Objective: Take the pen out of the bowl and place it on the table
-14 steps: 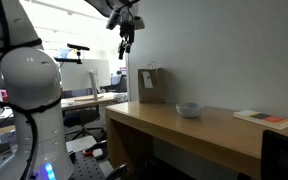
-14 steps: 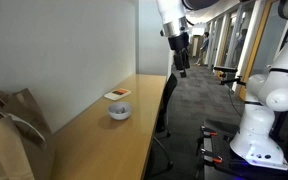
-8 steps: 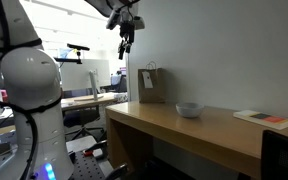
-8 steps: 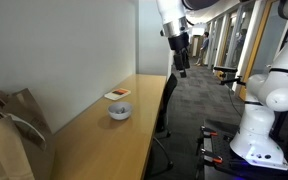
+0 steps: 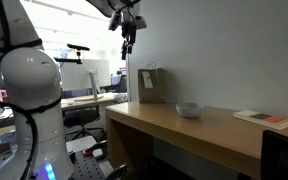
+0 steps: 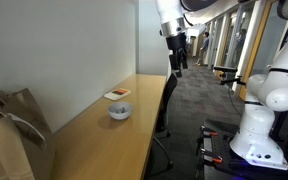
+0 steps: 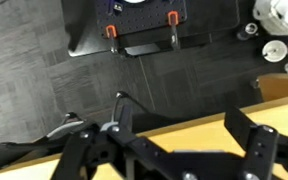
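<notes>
A small grey-white bowl (image 5: 189, 109) sits on the long wooden table (image 5: 224, 132); it also shows in an exterior view (image 6: 119, 112). The pen is not clearly visible; I can see partly into the bowl. My gripper (image 5: 128, 42) hangs high in the air over the table's long edge, far from the bowl, and shows in an exterior view (image 6: 180, 60) above the table's edge. In the wrist view the gripper (image 7: 174, 140) has its fingers spread apart and holds nothing, with the table edge below it.
A brown paper bag (image 5: 151, 84) stands on the table against the wall, also large in an exterior view (image 6: 9, 135). A flat white and orange item (image 5: 265, 118) lies past the bowl. My white robot arm (image 6: 264, 90) and dark carpet floor lie beside the table.
The gripper has shifted a little; the bowl and other objects have not moved.
</notes>
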